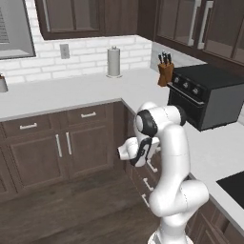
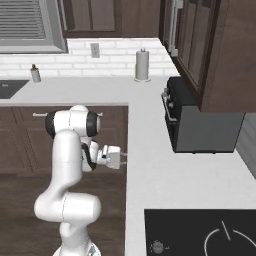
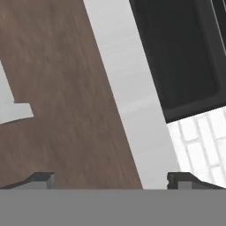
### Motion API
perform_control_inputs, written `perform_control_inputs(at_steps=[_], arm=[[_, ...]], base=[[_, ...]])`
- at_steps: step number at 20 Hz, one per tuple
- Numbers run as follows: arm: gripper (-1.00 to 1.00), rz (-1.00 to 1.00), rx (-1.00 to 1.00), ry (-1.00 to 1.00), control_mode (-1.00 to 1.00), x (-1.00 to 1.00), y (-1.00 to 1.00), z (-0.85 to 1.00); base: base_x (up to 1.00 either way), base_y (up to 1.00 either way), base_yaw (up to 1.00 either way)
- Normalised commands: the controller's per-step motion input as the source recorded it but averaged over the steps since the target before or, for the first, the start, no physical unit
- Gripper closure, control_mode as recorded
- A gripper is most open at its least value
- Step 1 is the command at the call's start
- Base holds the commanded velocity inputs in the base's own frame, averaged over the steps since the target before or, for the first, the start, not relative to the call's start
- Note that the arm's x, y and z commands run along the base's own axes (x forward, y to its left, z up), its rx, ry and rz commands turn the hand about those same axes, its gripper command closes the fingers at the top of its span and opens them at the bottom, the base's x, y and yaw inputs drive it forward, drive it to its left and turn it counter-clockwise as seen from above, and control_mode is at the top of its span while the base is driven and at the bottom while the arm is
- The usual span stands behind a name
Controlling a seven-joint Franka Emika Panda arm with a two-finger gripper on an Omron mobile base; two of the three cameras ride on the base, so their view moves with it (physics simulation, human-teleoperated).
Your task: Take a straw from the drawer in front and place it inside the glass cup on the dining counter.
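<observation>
Jaws (image 3: 110,178) hanging spread w/ nothing between, facing the dark drawer (image 3: 66,101) front dead ahead at 12, handle (image 3: 15,112) off at 9; straw not visible, prob. inside.

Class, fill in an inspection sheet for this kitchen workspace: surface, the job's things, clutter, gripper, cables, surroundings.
Surface: white L-shaped counter along the brick wall, above dark wooden cabinets.
Job's things: closed drawers with silver bar handles sit under the counter; which one holds the straw cannot be told. Straw and glass cup: nothing seen.
Clutter: paper towel roll, knife block, black countertop oven, small bottle.
Gripper: gripper open and empty, held in front of the cabinet fronts below the counter edge.
Cables: nothing seen.
Surroundings: wall outlet, upper cabinets, wooden floor, black cooktop.
</observation>
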Motion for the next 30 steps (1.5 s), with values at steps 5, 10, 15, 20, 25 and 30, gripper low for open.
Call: perform_control_inputs(at_steps=[5, 10, 15, 20, 25, 30], arm=[[-1.00, 0.00, 0.03, 0.03, -1.00, 0.23, -0.16, -0.27], [-1.00, 0.00, 0.02, 0.03, -1.00, 0.23, -0.16, -0.30], [-1.00, 0.00, 0.01, 0.06, -1.00, 0.30, -0.18, -0.36], [-1.00, 0.03, 0.01, 0.08, -1.00, 0.53, -0.20, -0.28], [-1.00, 0.02, 0.02, 0.05, -1.00, 0.52, -0.41, -0.07], [-1.00, 0.03, 0.03, 0.06, -1.00, 0.50, -0.37, -0.17]], base=[[0.00, 0.00, 0.00], [0.00, 0.00, 0.00], [0.00, 0.00, 0.00], [0.00, 0.00, 0.00], [0.00, 0.00, 0.00], [0.00, 0.00, 0.00]])
